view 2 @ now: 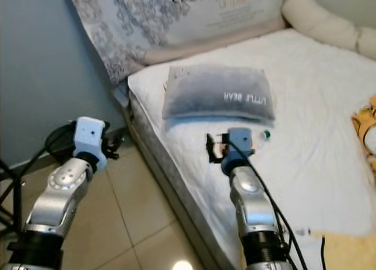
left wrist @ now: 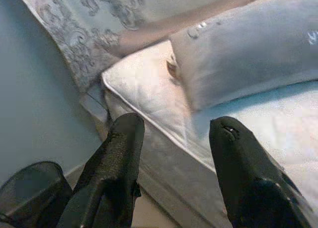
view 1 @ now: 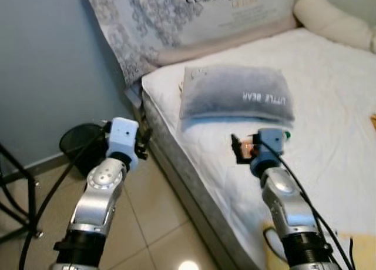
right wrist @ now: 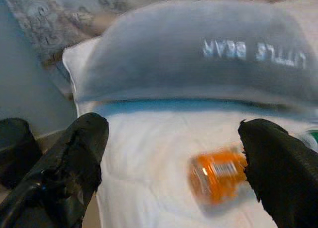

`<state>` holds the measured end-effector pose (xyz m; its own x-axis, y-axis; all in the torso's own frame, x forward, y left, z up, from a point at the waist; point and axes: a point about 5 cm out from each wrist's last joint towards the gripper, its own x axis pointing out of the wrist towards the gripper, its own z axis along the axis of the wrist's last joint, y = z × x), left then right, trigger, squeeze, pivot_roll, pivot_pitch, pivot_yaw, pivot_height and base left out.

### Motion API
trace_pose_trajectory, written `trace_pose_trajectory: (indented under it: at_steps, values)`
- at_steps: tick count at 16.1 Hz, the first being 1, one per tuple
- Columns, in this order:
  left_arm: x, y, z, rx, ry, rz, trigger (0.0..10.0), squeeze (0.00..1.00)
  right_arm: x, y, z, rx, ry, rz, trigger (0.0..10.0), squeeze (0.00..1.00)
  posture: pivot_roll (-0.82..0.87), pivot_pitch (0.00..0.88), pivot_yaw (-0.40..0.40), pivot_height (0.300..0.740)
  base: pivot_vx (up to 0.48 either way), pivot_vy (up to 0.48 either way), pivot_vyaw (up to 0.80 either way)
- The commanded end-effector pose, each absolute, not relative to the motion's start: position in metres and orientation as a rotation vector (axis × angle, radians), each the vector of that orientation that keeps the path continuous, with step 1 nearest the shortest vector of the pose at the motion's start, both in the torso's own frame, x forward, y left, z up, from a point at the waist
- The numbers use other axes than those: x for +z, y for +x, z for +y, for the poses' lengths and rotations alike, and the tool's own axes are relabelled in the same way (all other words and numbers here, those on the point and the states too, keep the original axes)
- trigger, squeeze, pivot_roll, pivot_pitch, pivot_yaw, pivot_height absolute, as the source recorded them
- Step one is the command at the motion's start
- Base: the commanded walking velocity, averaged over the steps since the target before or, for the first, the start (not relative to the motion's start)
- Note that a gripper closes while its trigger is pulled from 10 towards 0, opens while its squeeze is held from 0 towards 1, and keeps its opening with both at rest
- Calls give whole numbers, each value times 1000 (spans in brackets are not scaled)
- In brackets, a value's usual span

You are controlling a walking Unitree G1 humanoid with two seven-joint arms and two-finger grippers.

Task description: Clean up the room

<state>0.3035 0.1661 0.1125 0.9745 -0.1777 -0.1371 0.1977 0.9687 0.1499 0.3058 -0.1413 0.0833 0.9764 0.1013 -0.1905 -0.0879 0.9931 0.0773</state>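
A small bottle (right wrist: 218, 176) with an orange label and a green cap (view 1: 286, 135) lies on its side on the white bed sheet (view 1: 329, 123), just in front of a grey "LITTLE BEAR" pillow (view 1: 235, 93). My right gripper (right wrist: 171, 133) hovers low over the sheet, open, with the bottle beyond its fingers (right wrist: 74, 158). It is not clamped. My left gripper (left wrist: 176, 133) is open and holds nothing. It hangs over the tiled floor beside the bed's edge, near a black waste bin (view 1: 82, 143).
A large patterned pillow (view 1: 176, 17) leans on the blue wall at the bed's head, and a cream bolster (view 1: 335, 17) lies far right. A black stand's legs (view 1: 12, 176) are at the left edge. A yellow item (view 2: 364, 123) lies on the bed's right side.
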Motion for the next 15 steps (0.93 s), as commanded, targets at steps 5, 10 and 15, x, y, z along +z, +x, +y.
trace_pose_trajectory:
  at_steps: [5, 10, 15]
  values:
    - [117, 305, 176, -156, 186, 111, 10000, 0, 84, 307, -132, 116, 94, 206, 10000, 0, -46, 0, 34, 740, 0, 0, -800]
    - [117, 305, 175, -162, 182, 116, 10000, 0, 85, 309, -134, 104, 98, 203, 10000, 0, -47, 0, 32, 740, 0, 0, -800]
    - [116, 308, 179, -137, 192, 115, 10000, 0, 85, 309, -135, 95, 92, 202, 10000, 0, -49, 0, 34, 740, 0, 0, -800]
